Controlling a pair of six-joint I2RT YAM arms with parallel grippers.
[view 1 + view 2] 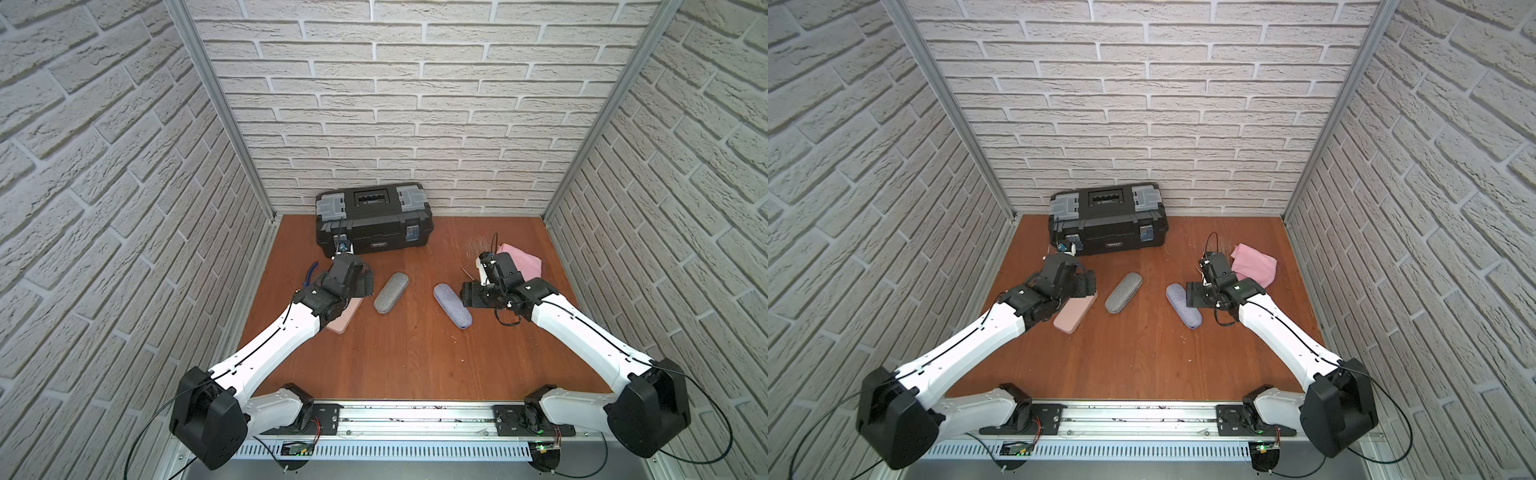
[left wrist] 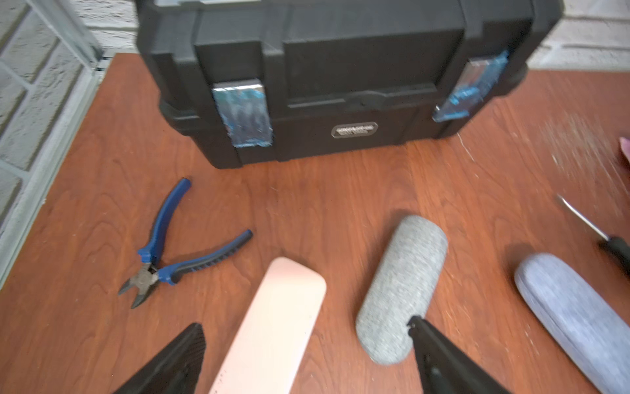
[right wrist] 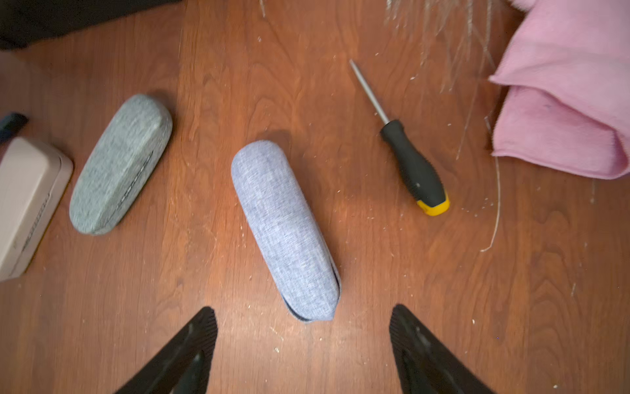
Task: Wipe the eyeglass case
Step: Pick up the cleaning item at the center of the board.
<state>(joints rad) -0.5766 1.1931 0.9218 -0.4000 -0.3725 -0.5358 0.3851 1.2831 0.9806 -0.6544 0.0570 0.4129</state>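
Three eyeglass cases lie on the wooden table: a pale pink one (image 1: 343, 318) (image 2: 272, 327), a grey fabric one (image 1: 390, 292) (image 2: 402, 290) (image 3: 119, 163) and a blue-grey fabric one (image 1: 452, 305) (image 3: 286, 232). A crumpled pink cloth (image 1: 525, 264) (image 3: 562, 102) rests at the back right. My left gripper (image 1: 362, 283) (image 2: 306, 324) is open above the far end of the pink case, holding nothing. My right gripper (image 1: 471, 296) (image 3: 303, 309) is open and empty, with the blue-grey case's end just ahead of its fingers.
A black toolbox (image 1: 374, 220) (image 2: 341, 85) stands against the back wall. Blue-handled pliers (image 2: 170, 252) lie left of the pink case. A black screwdriver with a yellow end (image 3: 409, 163) lies between the blue-grey case and the cloth. Brick walls close in three sides.
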